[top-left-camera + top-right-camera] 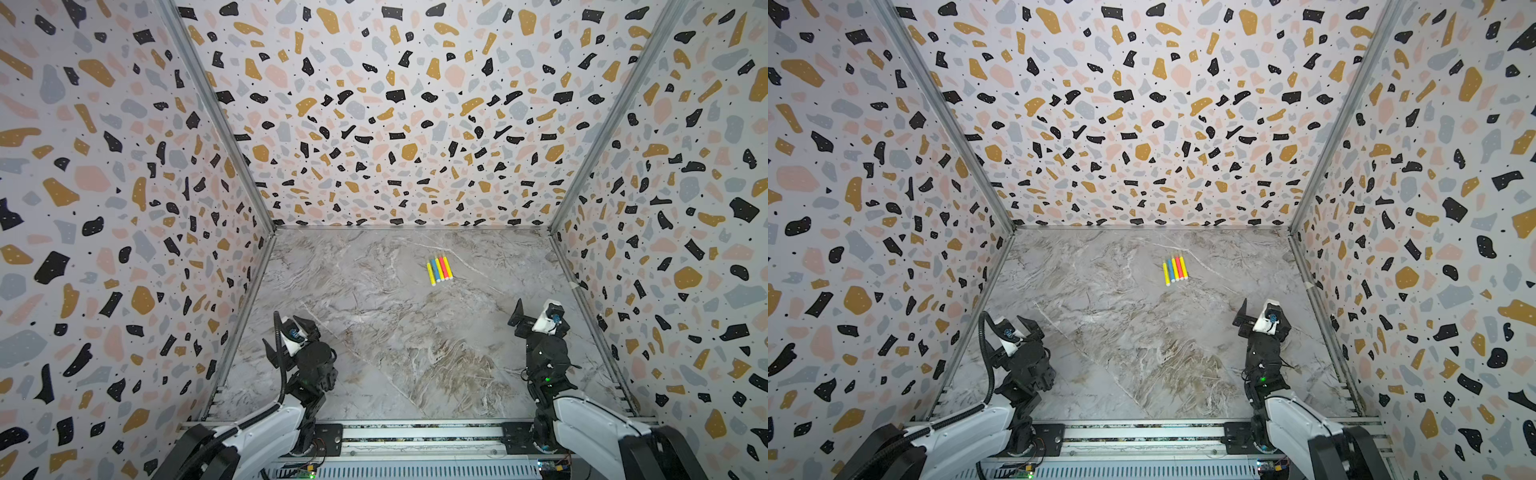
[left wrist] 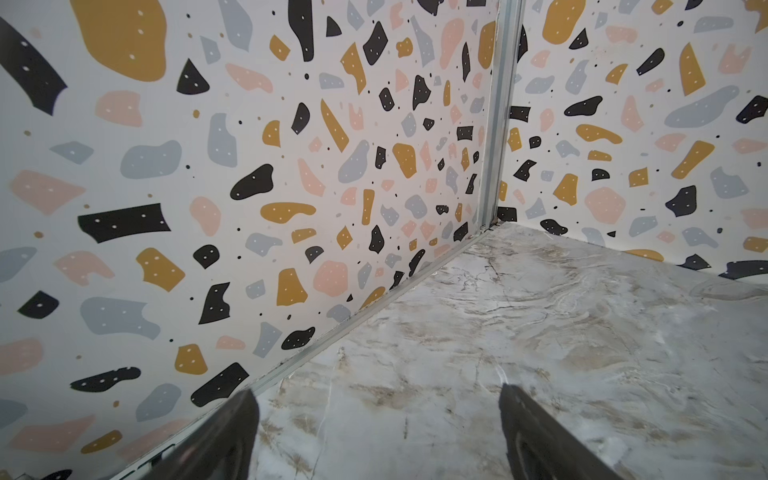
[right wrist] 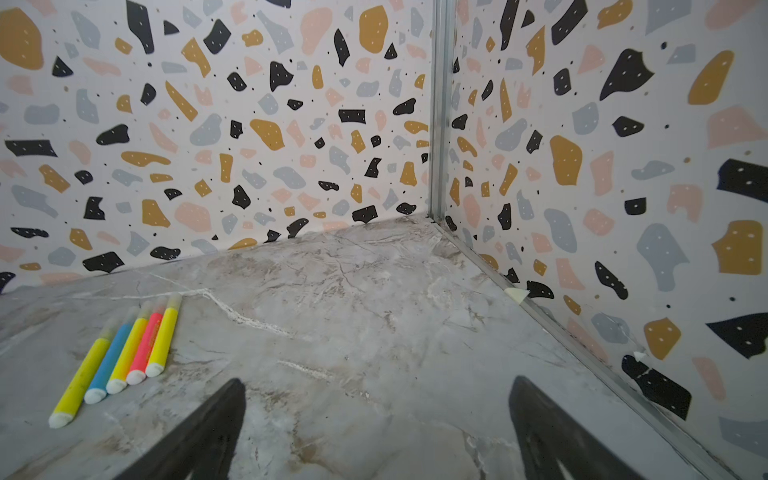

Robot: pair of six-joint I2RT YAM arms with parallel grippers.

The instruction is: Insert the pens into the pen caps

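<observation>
Pens (image 3: 129, 353) side by side, far ends faint, blurred

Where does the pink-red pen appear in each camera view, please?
Top views: in both, the pink-red pen lies fourth from the left in the row of pens.
Left wrist: not in it.
Right wrist: the pen is second from the row's end nearer the back-right corner post.
Shared landmark: that post, absent from the left wrist view.

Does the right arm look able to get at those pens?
Probably yes: the pens lie loose ahead of the open right end effector, with only bare table between them.
</observation>
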